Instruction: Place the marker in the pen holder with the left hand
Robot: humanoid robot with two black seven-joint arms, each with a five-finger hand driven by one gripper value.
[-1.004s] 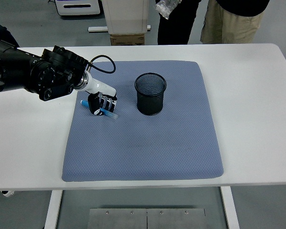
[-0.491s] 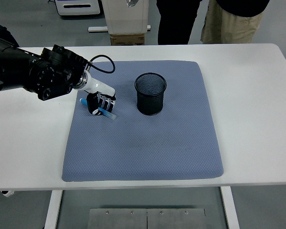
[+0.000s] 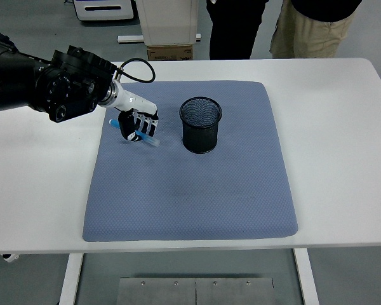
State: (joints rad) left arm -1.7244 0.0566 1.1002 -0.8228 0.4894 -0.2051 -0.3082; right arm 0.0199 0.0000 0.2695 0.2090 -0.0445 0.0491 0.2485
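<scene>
A mat (image 3: 190, 190) lies on the surface (image 3: 343, 127), with the pen holder (image 3: 200, 124) upright on its rear centre and the left hand (image 3: 138, 125) with the marker (image 3: 134, 133) to the holder's left, apart from it.

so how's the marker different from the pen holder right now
The marker is blue, thin and solid; the pen holder is black, wide, see-through mesh. The marker lies slanted in the left hand, gripped by its fingers; the pen holder stands upright and untouched, with nothing visible inside. The marker sits left of the pen holder, apart from it. Both are over the blue-grey mat.
</scene>
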